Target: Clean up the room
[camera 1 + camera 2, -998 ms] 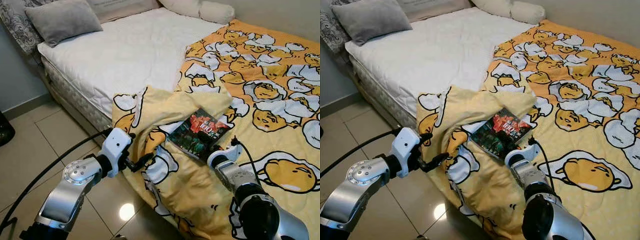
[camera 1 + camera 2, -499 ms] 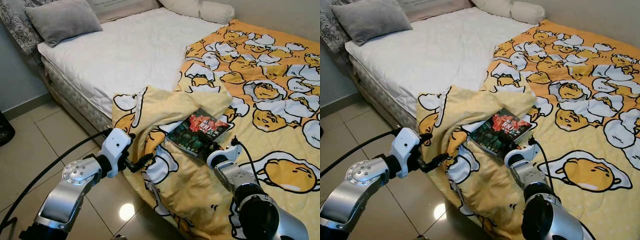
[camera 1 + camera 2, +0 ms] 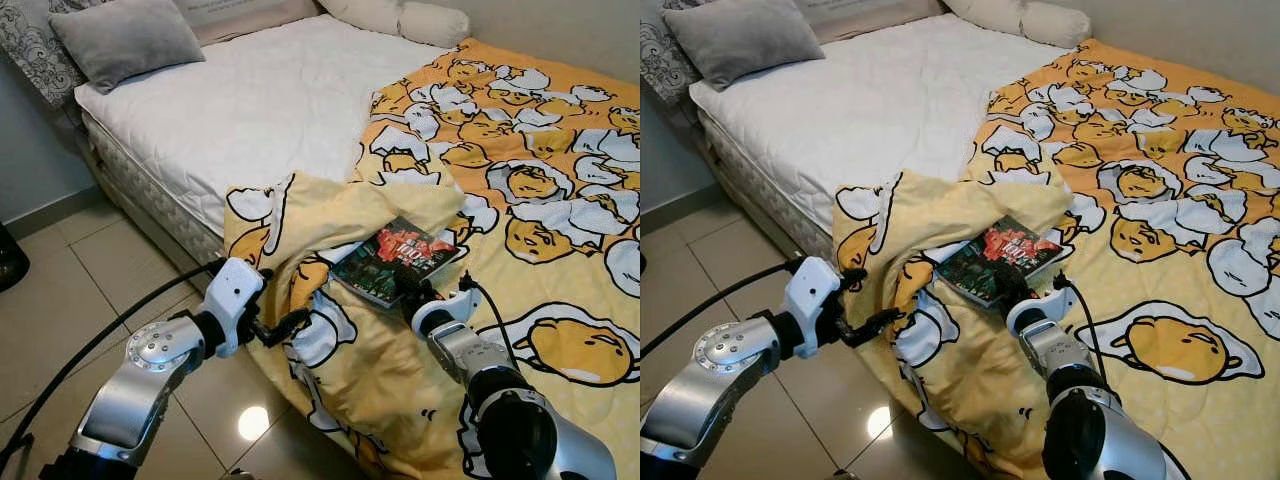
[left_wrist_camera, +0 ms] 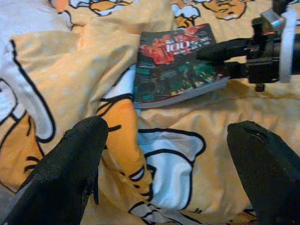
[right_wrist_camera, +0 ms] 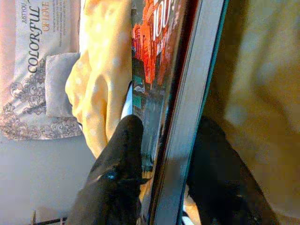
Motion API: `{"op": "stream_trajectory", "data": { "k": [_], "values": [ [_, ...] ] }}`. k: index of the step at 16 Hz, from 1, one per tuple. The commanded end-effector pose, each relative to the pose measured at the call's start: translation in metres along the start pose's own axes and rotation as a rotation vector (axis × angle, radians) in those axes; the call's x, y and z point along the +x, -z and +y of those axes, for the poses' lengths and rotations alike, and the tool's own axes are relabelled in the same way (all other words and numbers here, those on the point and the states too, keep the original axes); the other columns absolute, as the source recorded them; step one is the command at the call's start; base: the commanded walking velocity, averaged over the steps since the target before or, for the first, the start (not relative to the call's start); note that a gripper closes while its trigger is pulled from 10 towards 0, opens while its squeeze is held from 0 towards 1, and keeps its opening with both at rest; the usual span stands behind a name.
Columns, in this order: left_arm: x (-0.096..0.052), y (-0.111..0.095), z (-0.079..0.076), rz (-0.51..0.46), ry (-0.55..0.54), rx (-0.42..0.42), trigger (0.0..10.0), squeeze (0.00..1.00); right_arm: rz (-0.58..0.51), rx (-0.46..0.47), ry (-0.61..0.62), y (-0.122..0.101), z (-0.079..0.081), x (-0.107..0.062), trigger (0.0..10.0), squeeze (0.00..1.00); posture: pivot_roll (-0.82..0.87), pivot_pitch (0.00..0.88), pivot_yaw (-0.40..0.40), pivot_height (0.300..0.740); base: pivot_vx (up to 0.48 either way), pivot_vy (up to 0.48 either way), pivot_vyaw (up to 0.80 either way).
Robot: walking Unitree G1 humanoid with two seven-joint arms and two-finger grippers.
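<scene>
Yellow blanket [image 3: 560, 210] on bed, book [image 3: 395, 258] lying on its folded-back corner.
Left gripper [image 3: 285, 325] spread wide, holding nothing, off the blanket's hanging edge; right gripper [image 3: 415, 285] pinches the book's near edge, one finger each side.

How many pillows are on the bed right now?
3: grey pillow at the head's left corner, a patterned one behind it, a cream one farther right. More may lie out of frame.
</scene>
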State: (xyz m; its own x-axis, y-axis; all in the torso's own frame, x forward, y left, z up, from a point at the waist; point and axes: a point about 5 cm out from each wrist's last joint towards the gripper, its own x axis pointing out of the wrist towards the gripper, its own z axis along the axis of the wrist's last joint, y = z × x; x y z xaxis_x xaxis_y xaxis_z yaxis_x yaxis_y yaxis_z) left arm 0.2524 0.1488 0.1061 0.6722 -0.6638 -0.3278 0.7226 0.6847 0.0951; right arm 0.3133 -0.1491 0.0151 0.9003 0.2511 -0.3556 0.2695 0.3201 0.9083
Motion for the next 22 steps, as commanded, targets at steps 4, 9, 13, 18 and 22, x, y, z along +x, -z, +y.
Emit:
{"op": "stream_trajectory", "data": {
  "k": [4,9,13,18,22],
  "values": [
    [0.001,-0.003,-0.009,-0.027,0.085,-0.063,10.0,0.69,0.016,-0.039,-0.01,-0.001,0.006,0.003,0.0,0.0,0.0,0.0,-0.017,0.74,0.0,0.0,0.0],
    [0.007,0.001,-0.008,0.0,0.112,-0.071,10.0,0.69,0.006,-0.059,-0.018,-0.006,0.01,0.004,0.0,0.0,-0.03,0.0,-0.003,0.74,0.0,0.0,0.0],
    [0.008,-0.001,-0.001,-0.005,0.097,-0.083,10.0,0.69,0.018,-0.124,-0.048,-0.006,0.011,0.003,0.0,0.0,-0.03,0.0,0.001,0.74,0.0,0.0,0.0],
    [0.006,-0.019,0.028,-0.128,-0.043,-0.102,10.0,0.7,0.036,-0.295,-0.278,-0.036,0.021,-0.011,0.0,0.0,-0.02,0.0,0.012,0.74,0.0,0.0,0.0],
    [0.006,-0.036,0.041,-0.309,0.02,-0.35,10.0,0.71,0.186,-0.501,-0.686,-0.047,0.06,-0.038,0.0,0.0,-0.03,0.0,0.033,0.74,0.0,0.0,0.0]
  ]
}}
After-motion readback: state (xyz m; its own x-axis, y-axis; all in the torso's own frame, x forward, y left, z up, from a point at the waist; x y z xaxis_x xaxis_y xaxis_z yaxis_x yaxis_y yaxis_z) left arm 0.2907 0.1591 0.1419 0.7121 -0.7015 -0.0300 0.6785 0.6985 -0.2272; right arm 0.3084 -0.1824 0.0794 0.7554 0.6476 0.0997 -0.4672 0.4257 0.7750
